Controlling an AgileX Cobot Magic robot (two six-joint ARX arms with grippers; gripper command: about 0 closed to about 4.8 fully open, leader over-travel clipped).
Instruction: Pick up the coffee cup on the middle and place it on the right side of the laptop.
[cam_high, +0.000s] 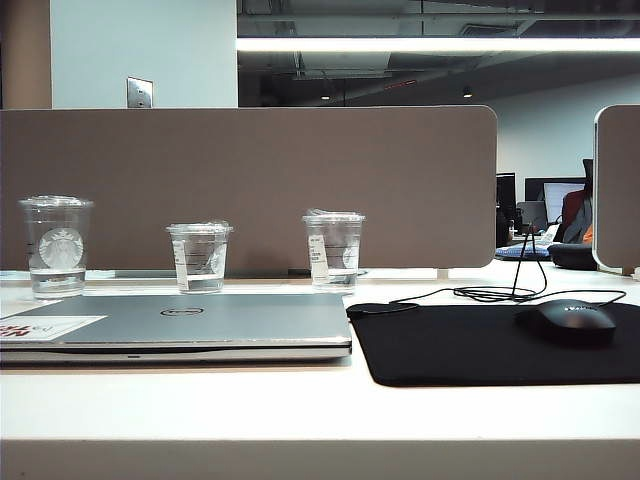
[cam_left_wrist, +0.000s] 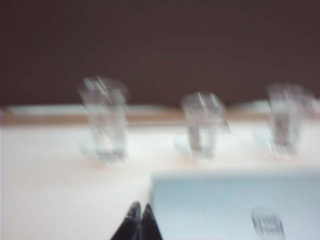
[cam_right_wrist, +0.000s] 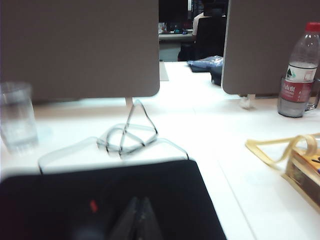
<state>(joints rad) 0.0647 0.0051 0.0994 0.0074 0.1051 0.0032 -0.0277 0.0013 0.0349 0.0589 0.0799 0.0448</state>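
Three clear cups stand in a row on the white surface (cam_high: 300, 400), before a grey-brown partition (cam_high: 250, 170) in an office room. The coffee cup (cam_high: 200, 257), the middle one, is short and wide with a flat clear lid and a narrow white label strip; it stands upright just behind the closed silver laptop (cam_high: 180, 325). A black mouse (cam_high: 565, 320) rests on a black mat (cam_high: 480, 345) right of the laptop. The left end effector (cam_left_wrist: 140, 222), fingers pressed together, is held well above the table near the laptop's corner, well short of the cup. The right end effector (cam_right_wrist: 137, 220), likewise pressed together, is held short of the mat, well apart from the cup.
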